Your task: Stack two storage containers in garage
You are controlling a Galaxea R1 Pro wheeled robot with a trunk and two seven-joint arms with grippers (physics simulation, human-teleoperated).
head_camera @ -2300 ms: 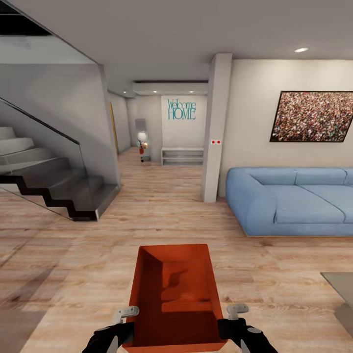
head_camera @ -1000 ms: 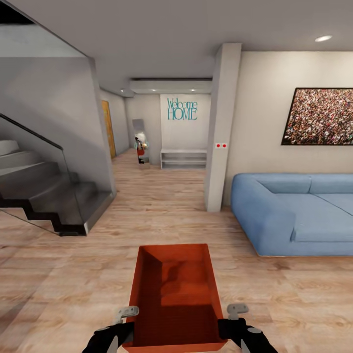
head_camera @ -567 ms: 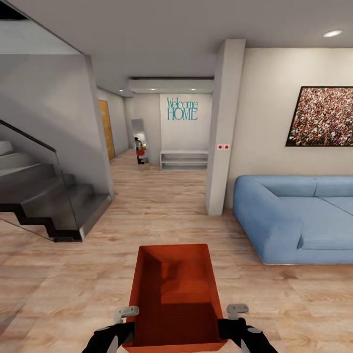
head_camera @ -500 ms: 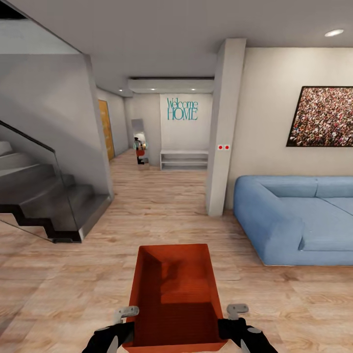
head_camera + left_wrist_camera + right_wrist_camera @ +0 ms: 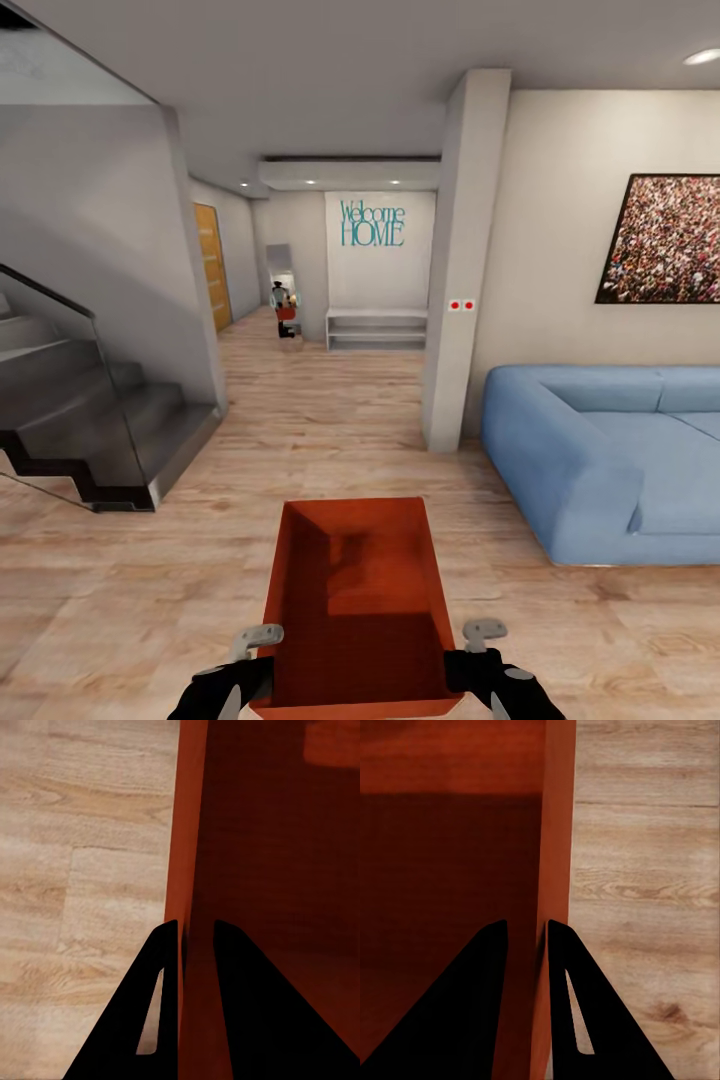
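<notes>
One orange-red storage container [image 5: 355,590], open-topped and empty, hangs in front of me over the living room's light wood plank floor [image 5: 150,600]. My left gripper [image 5: 262,648] is shut on its left wall, and my right gripper [image 5: 468,642] is shut on its right wall. In the left wrist view the black fingers [image 5: 161,975] pinch the thin orange wall [image 5: 187,825], one inside and one outside. The right wrist view shows the same hold, with fingers [image 5: 562,975] astride the wall [image 5: 559,817]. The garage is out of view.
A blue sofa [image 5: 600,460] stands at the right, with a grey pillar [image 5: 465,260] beside it. A dark staircase with a glass rail [image 5: 90,420] is at the left. Between them a hallway runs ahead to a low shelf [image 5: 378,328] and an orange door [image 5: 208,265].
The whole view has shifted as the robot rolled forward and veered: the stairs slid left and the sofa and pillar came nearer. The container and both grippers keep their hold.
</notes>
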